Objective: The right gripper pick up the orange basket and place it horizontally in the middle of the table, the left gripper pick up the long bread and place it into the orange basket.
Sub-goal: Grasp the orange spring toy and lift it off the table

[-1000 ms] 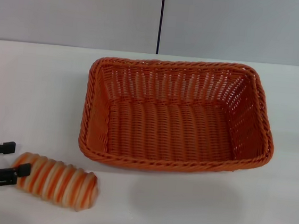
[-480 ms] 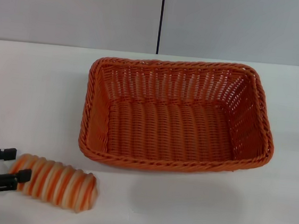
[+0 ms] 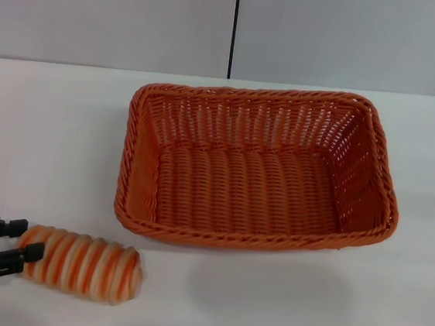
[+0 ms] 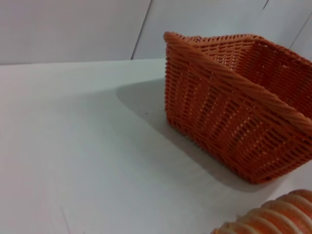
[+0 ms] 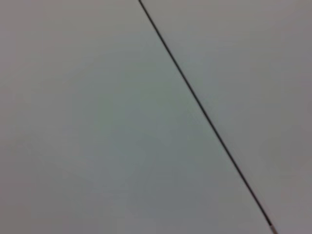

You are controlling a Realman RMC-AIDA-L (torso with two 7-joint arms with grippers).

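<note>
At the near left corner of the table [image 3: 49, 137], the left gripper [image 3: 21, 240] sits low with its 2 black fingers spread to either side of the left end of the long bread [image 3: 81, 265], one finger behind that end and one in front; whether they actually press it cannot be told. The long bread is a small ridged oblong loaf, banded orange and cream on its upper face, lying flat on the white surface with its long axis running left to right, the right end angled slightly toward the near edge. Just beyond and right of it stands the orange basket [image 3: 257, 167], a large rectangular woven tray with openwork sloping sides and a braided rim, upright, empty, long side lying left to right around the table's middle. The right gripper is not visible.
</note>
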